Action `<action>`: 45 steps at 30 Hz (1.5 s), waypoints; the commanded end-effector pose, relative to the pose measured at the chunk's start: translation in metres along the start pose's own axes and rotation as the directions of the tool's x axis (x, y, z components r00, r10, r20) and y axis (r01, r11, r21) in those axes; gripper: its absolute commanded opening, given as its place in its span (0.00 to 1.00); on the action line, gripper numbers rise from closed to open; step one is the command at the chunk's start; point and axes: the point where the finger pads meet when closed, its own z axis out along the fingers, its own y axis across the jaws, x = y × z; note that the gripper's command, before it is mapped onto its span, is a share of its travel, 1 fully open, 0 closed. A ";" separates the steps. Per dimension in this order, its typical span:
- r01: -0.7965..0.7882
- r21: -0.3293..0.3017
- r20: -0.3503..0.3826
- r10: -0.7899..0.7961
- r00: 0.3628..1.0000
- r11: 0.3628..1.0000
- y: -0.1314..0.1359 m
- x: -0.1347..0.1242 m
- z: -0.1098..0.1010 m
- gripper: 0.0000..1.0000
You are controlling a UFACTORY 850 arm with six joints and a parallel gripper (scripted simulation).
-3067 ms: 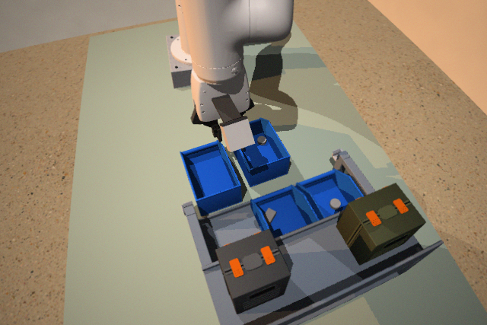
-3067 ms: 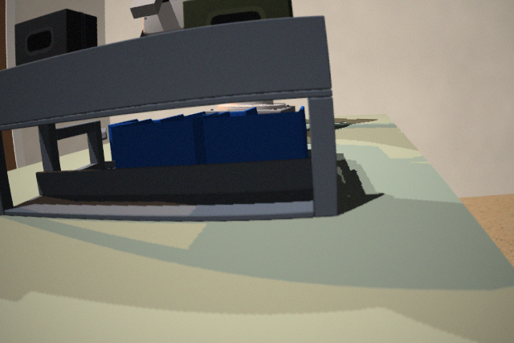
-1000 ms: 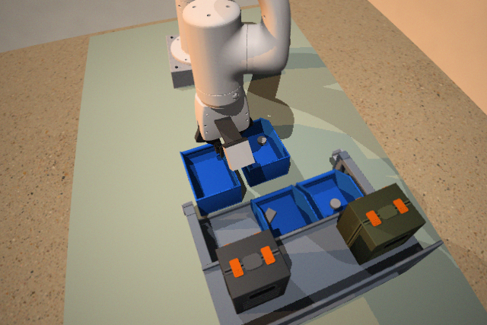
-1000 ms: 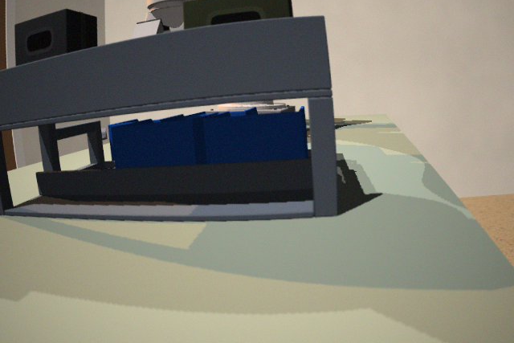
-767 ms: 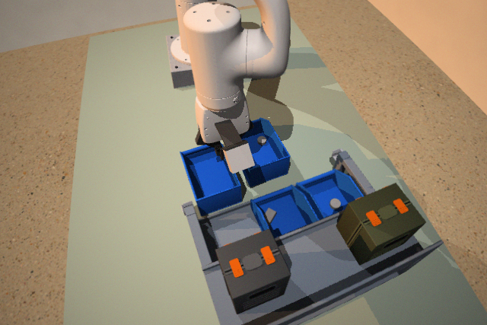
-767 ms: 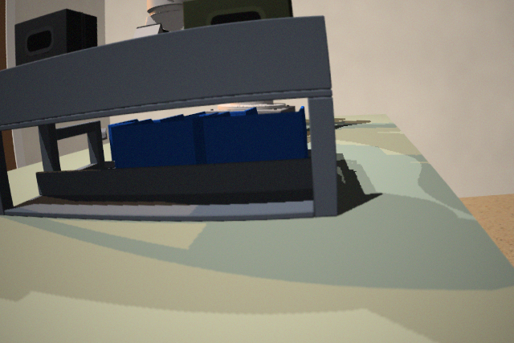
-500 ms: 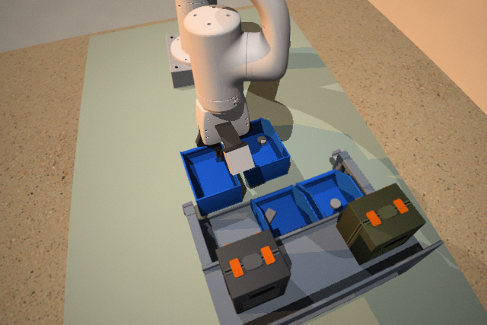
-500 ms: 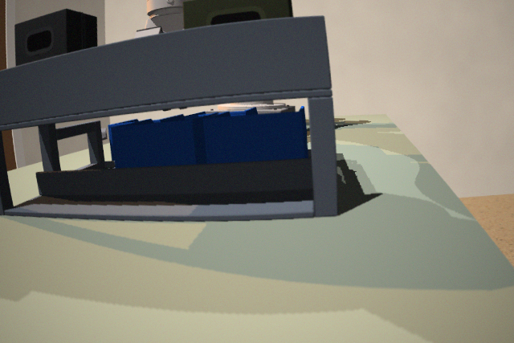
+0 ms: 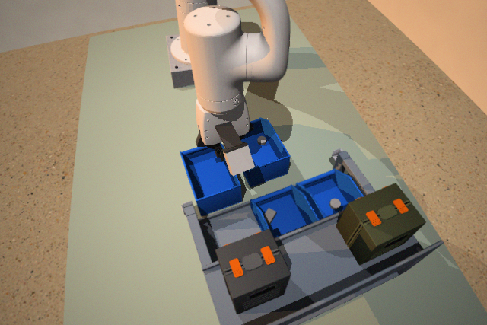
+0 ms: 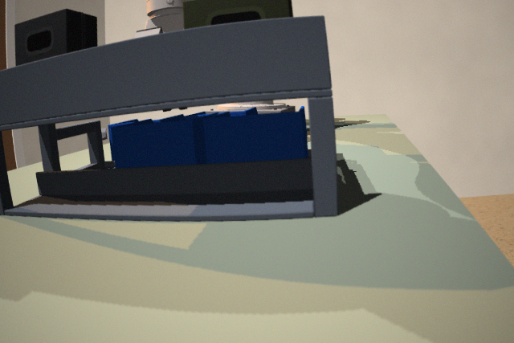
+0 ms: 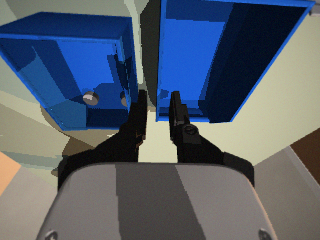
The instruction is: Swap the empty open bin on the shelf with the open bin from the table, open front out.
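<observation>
Two blue open bins stand side by side on the table in front of the shelf. The empty bin (image 9: 210, 180) (image 11: 190, 50) is on the left in the top view, close to the shelf's lip. The bin with parts (image 9: 273, 152) (image 11: 75, 65) holds a grey round part (image 9: 262, 140) (image 11: 90, 98). My gripper (image 9: 218, 152) (image 11: 158, 101) points down over the narrow gap between the two bins, its fingers a little apart with nothing between them. The leftmost place (image 9: 230, 228) on the shelf holds no bin.
The grey shelf (image 9: 314, 258) (image 10: 165, 65) holds two more blue bins (image 9: 287, 211) (image 9: 328, 191) (image 10: 249, 136) with parts. A black box (image 9: 251, 270) (image 10: 54, 38) and an olive box (image 9: 379, 221) (image 10: 236, 9) stand on its top board. The arm's base (image 9: 179, 65) is at the far end.
</observation>
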 end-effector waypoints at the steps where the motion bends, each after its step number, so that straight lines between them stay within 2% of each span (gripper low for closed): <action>1: 0.000 0.000 -0.002 0.000 1.000 1.000 0.000 0.001 -0.001 0.26; 37: 0.000 0.000 -0.002 0.000 1.000 1.000 0.000 0.002 0.000 0.26; 45: 0.000 0.000 -0.002 0.000 1.000 1.000 0.000 0.002 0.007 0.26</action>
